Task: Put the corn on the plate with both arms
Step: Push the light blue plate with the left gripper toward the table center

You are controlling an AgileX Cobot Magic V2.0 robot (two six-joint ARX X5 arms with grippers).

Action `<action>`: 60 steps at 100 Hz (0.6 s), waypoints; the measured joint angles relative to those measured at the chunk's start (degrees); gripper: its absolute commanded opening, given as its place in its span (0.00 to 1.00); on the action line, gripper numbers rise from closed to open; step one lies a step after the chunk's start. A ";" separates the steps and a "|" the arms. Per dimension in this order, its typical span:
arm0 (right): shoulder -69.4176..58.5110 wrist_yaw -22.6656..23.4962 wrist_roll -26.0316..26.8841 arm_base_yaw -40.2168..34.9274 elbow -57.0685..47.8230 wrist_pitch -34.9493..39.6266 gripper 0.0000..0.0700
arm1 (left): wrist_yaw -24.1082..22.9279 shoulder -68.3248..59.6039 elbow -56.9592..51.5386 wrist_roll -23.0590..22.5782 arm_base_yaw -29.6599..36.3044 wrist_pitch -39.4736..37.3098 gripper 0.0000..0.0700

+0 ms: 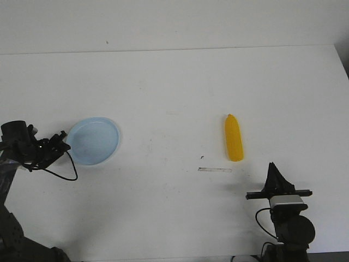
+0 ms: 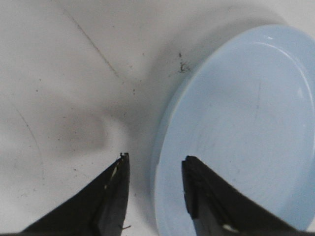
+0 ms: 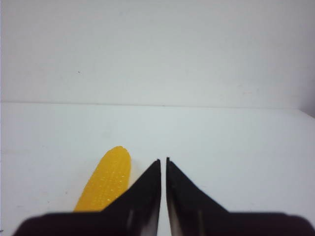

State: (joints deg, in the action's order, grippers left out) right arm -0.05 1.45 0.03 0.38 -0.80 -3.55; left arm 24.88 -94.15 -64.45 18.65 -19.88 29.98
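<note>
The corn [image 1: 234,138] is seen lying flat on the white counter [image 1: 174,87], lengthwise, its tapered end turned away from the robot. It is found just ahead of the right claw [image 1: 271,166] and a little toward the left-arm side of it, with a clear gap between them. In the right wrist view the cob [image 3: 106,179] is shown beside the right claw [image 3: 163,160], whose two pointed tips are brought almost together — only a thin slit is left, and nothing is held.

The plate [image 1: 94,140] is set well apart from the corn, on the left part of the counter, directly at the left claw [image 1: 64,136]. In the left wrist view the left claw [image 2: 155,163] is seen parted, one tip over the bare counter [image 2: 59,73] and the other over the plate [image 2: 241,128] — the pale blue rim is straddled, though contact cannot be told. A thin clear strip [image 1: 215,170] lies on the counter near the corn's blunt end.
</note>
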 measured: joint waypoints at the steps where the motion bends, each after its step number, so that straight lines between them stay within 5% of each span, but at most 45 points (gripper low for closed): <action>1: 0.00 0.00 0.00 0.00 0.00 0.00 0.02 | -0.02 -0.04 0.00 -0.02 0.02 -0.02 0.31; 60: 0.00 0.00 0.00 0.00 0.00 -0.02 0.02 | 0.07 -2.47 -0.11 -3.10 3.32 -1.86 0.28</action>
State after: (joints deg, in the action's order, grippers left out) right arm -0.05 1.45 0.03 0.38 -0.80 -3.57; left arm 24.95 -96.62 -64.55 15.55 -16.56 28.12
